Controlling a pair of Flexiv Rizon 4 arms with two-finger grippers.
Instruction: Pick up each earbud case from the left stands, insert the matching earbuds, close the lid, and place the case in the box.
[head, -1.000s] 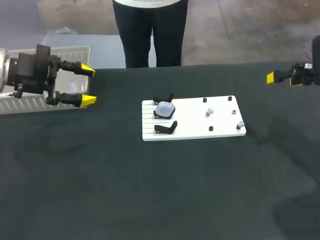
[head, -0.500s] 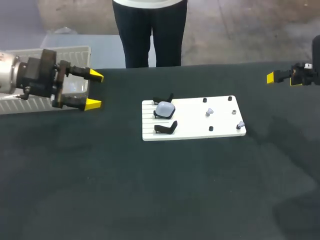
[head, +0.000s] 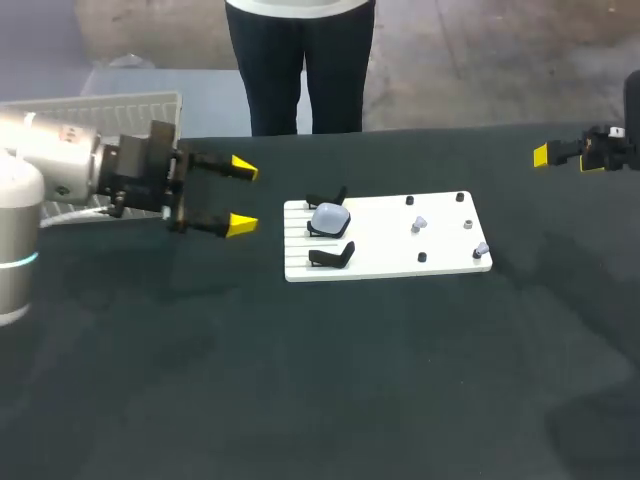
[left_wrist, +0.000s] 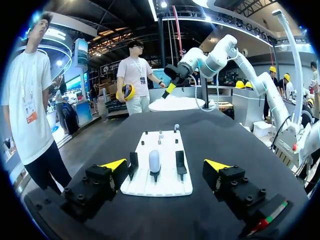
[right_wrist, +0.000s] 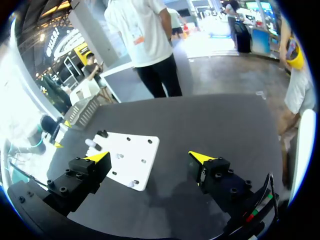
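Evidently a pick-up approach: left gripper (head: 240, 197), open and empty, faces the earbud case (head: 330, 218) on the white board (head: 400, 255). Next, straddle it and close. Right gripper (right_wrist: 150, 157) hangs open, far right.

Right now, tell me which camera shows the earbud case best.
The left wrist view: the earbud case sits straight ahead of the open left gripper, large and unobstructed. The head view shows it smaller, from above. In the right wrist view it is small, beside the left finger.
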